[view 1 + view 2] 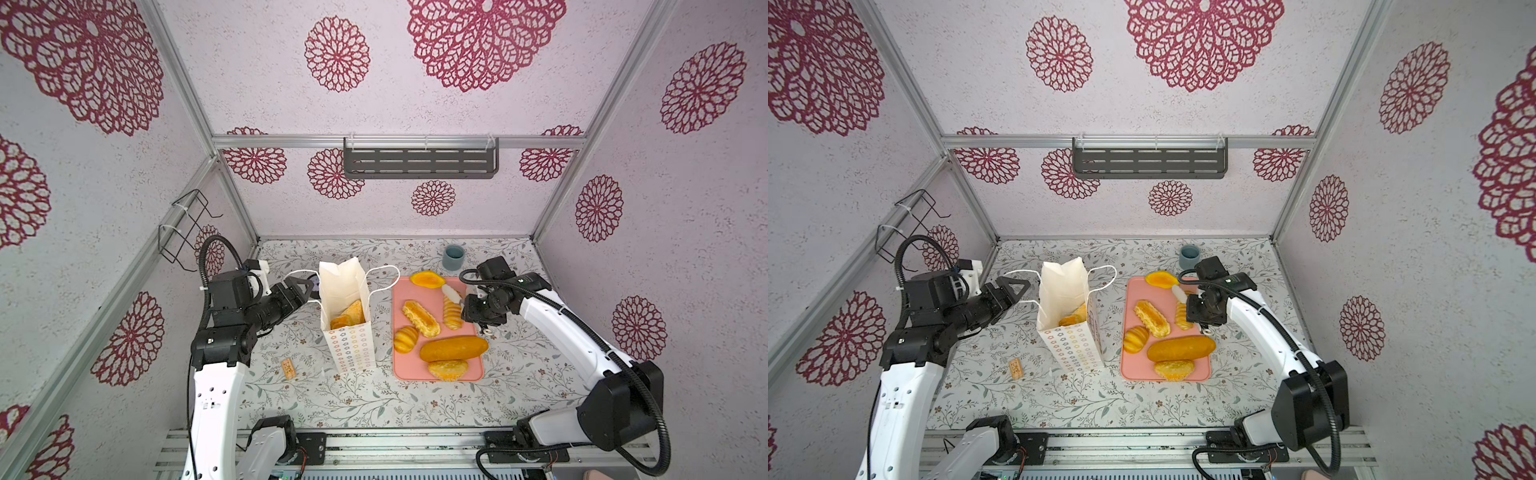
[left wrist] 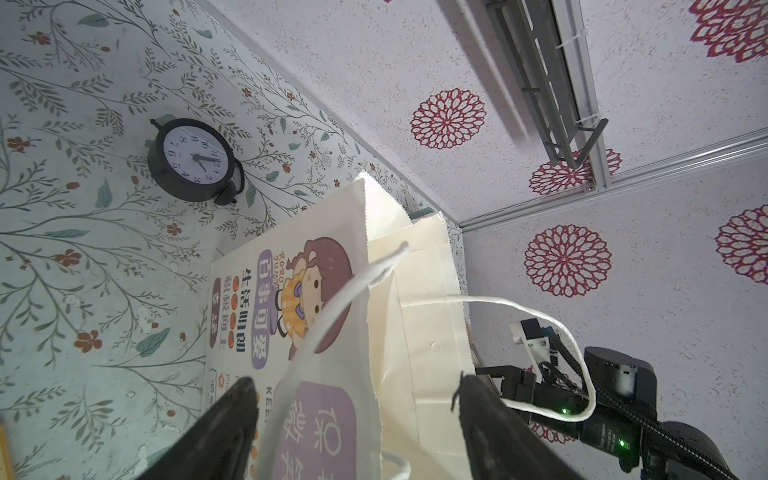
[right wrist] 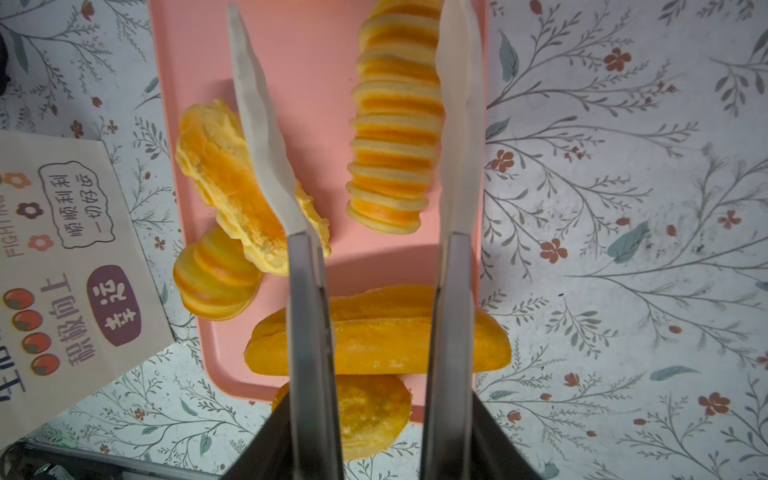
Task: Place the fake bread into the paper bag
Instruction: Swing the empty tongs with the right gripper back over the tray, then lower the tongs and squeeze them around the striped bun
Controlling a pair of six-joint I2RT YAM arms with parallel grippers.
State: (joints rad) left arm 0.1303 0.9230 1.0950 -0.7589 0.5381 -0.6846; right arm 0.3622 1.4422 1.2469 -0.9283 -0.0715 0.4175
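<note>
The white paper bag (image 1: pixel 345 332) (image 1: pixel 1073 349) (image 2: pixel 316 291) stands open with fake bread (image 1: pixel 349 315) inside. More fake bread lies on the pink tray (image 1: pixel 411 368), including a long loaf (image 1: pixel 454 348) and a ridged pastry (image 1: pixel 452 313) (image 3: pixel 395 137). My left gripper (image 1: pixel 301 286) (image 2: pixel 355 380) is open beside the bag's left face, and a cord handle (image 2: pixel 332 307) runs between its fingers. My right gripper (image 1: pixel 473 309) (image 3: pixel 380 399) is shut on tongs (image 3: pixel 257 124). The tongs' white tips stand apart on either side of the ridged pastry.
A blue-grey cup (image 1: pixel 453 257) stands behind the tray. A small tan cracker piece (image 1: pixel 288 369) lies left of the bag. A black clock (image 2: pixel 193 160) sits behind the bag. A wire rack (image 1: pixel 183 228) hangs on the left wall and a grey shelf (image 1: pixel 419 162) on the back wall.
</note>
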